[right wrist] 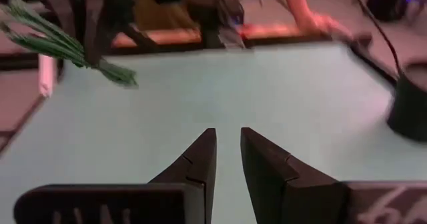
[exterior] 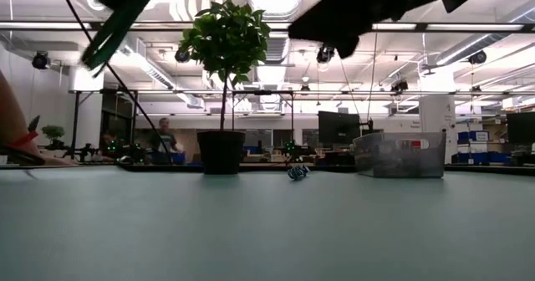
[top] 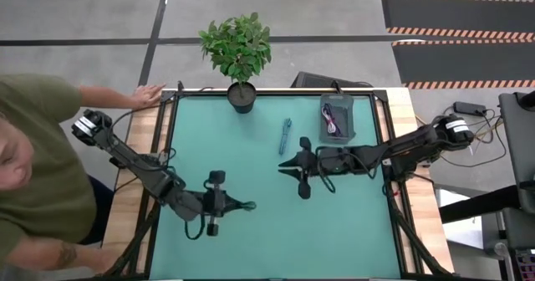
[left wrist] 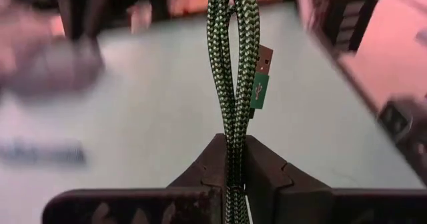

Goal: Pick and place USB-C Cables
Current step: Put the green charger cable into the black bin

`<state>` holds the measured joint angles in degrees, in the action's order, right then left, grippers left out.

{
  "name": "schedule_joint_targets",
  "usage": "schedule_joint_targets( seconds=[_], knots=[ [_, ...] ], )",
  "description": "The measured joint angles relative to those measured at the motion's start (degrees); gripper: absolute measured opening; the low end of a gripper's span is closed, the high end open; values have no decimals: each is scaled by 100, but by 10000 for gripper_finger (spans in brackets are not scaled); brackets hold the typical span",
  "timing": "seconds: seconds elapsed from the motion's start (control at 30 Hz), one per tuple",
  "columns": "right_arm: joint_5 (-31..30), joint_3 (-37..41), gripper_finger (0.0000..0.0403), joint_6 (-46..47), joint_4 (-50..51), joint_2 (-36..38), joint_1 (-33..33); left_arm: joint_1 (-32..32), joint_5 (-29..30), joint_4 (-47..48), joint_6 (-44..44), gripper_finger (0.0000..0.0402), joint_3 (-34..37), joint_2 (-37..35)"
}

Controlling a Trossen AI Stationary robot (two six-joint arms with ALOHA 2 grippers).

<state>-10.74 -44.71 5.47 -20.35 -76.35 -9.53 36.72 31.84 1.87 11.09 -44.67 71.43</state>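
My left gripper (top: 227,204) hovers over the near-left part of the mat, shut on the green cable (left wrist: 230,51). That cable also shows in the low view (exterior: 117,26) and the right wrist view (right wrist: 67,47). My right gripper (top: 286,166) hovers mid-table with its fingers a little apart (right wrist: 228,141) and nothing between them. The teal cable (top: 285,135) lies flat on the mat, just toward the far edge from my right gripper, and it shows in the low view (exterior: 297,172) too. A purple cable (top: 334,118) lies in the grey bin. I see the white cable there too. My left gripper pinches the folded green cable between its two fingers, several strands together, at one end of the bundle (left wrist: 231,159). The fingers are roughly level and point toward the table's right, with the cable lying along them. The looped end (left wrist: 230,4) and a plug (left wrist: 261,84) stick out past the fingertips, lifted clear of the table.
A grey bin (top: 349,114) stands at the far right of the mat. A potted plant (top: 241,47) stands at the far edge, middle. A person stands at the table's left with one hand (top: 146,94) on the far-left corner. Bare mat lies between the grippers and along the near edge.
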Motion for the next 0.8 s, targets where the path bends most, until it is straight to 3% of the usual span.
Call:
schedule_joint_targets(
  seconds=[0.23, 0.47, 0.67, 0.8],
  knots=[
    [25, 16, 59, -960, -2163, -888, -303, -36, 11, -1693, -1766, 14, 7, 119],
    [26, 11, 79, -1314, -3904, -1614, -360, -147, 151, -1950, -1998, 15, 7, 216],
    [74, -11, 142, -1522, -4156, -1676, -371, -188, 628, -1967, -1937, 16, 7, 192],
    [468, -55, 181, -1576, -4170, -1568, -373, -298, 641, -2078, -1892, 16, 7, 152]
  ],
)
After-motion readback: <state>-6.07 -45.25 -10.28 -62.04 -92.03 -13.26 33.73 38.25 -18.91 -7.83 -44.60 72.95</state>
